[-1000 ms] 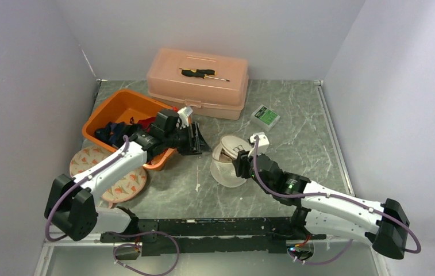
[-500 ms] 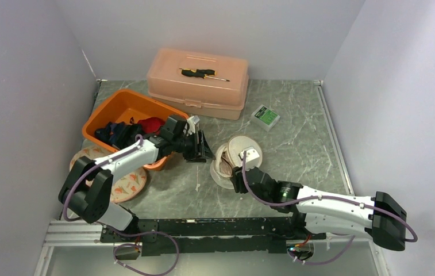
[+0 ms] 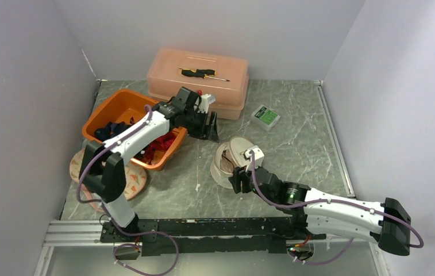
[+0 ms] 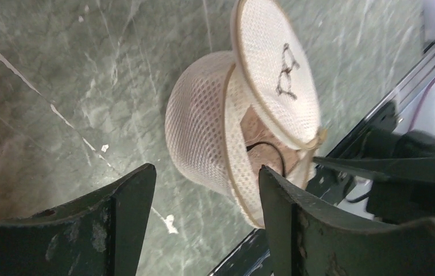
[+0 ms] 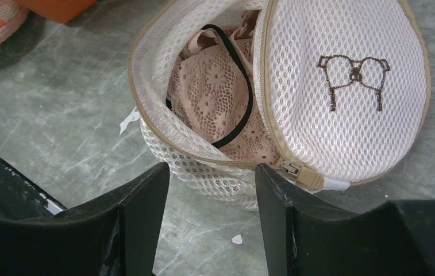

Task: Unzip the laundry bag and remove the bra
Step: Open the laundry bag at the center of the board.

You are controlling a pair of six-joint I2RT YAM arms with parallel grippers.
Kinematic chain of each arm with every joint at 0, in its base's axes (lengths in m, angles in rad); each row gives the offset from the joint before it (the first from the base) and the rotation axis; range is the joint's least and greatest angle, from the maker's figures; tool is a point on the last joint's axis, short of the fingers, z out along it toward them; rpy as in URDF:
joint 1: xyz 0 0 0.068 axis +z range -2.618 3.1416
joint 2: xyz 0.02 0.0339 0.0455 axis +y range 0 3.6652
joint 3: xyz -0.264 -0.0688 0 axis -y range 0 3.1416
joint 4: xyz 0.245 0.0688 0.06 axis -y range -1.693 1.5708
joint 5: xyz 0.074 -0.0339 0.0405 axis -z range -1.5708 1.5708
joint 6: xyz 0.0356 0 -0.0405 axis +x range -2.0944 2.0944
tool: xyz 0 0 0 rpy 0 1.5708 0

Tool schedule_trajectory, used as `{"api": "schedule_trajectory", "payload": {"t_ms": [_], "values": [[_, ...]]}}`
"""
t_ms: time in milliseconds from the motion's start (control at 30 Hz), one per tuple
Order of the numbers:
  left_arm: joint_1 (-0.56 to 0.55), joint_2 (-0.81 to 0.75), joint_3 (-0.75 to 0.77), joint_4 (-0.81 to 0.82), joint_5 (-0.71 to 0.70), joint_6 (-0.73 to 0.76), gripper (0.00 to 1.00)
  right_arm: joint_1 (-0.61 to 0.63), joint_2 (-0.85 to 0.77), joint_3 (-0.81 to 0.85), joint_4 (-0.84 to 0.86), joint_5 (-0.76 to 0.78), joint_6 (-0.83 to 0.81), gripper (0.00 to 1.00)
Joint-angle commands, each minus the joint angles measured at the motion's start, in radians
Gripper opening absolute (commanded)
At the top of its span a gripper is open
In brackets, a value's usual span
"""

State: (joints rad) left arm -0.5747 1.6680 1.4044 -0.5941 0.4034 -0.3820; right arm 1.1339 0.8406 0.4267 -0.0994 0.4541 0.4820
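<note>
I'm hovering L claw point(image 4: 206, 172) & R claw point(image 5: 212, 169), both spread & empty, near unzipped laundry bag point(image 5: 341, 86); bra point(image 5: 209, 98) is showing inside.

One laundry bag point(image 5: 347, 86), apparently one bra point(image 5: 203, 98), one basket point(image 3: 124, 108).

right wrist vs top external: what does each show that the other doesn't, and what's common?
Right wrist only: fine detail inside the laundry bag, meaning the lace of the beige bra, its black strap, the zipper pull and the embroidered bra logo on the flap. Top external only: the pink toolbox with a screwdriver on it, the green box, and the left gripper between toolbox and bag. Both: the bag unzipped, flap lifted, on the marbled table.
</note>
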Motion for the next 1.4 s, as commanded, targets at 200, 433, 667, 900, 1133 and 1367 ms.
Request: {"api": "schedule_trajectory", "payload": {"t_ms": [200, 433, 667, 900, 1133, 1367], "values": [[-0.001, 0.225, 0.238, -0.253, 0.185, 0.344, 0.70, 0.005, -0.228, 0.070, -0.111, -0.022, 0.002, 0.64], [-0.007, 0.282, 0.293, -0.222, 0.246, 0.360, 0.70, 0.006, -0.293, 0.052, -0.142, -0.017, 0.040, 0.66], [-0.049, 0.320, 0.304, -0.226, 0.260, 0.370, 0.70, 0.005, -0.296, 0.056, -0.134, -0.004, 0.047, 0.70], [-0.076, 0.362, 0.278, -0.232, 0.239, 0.369, 0.56, 0.004, -0.304, 0.078, -0.145, 0.018, 0.052, 0.71], [-0.079, 0.263, 0.191, -0.140, 0.179, 0.241, 0.03, 0.005, -0.359, 0.072, -0.225, 0.139, 0.163, 0.76], [-0.079, -0.024, -0.092, 0.165, -0.048, -0.113, 0.02, 0.003, -0.384, 0.037, -0.227, 0.196, 0.275, 0.78]]}}
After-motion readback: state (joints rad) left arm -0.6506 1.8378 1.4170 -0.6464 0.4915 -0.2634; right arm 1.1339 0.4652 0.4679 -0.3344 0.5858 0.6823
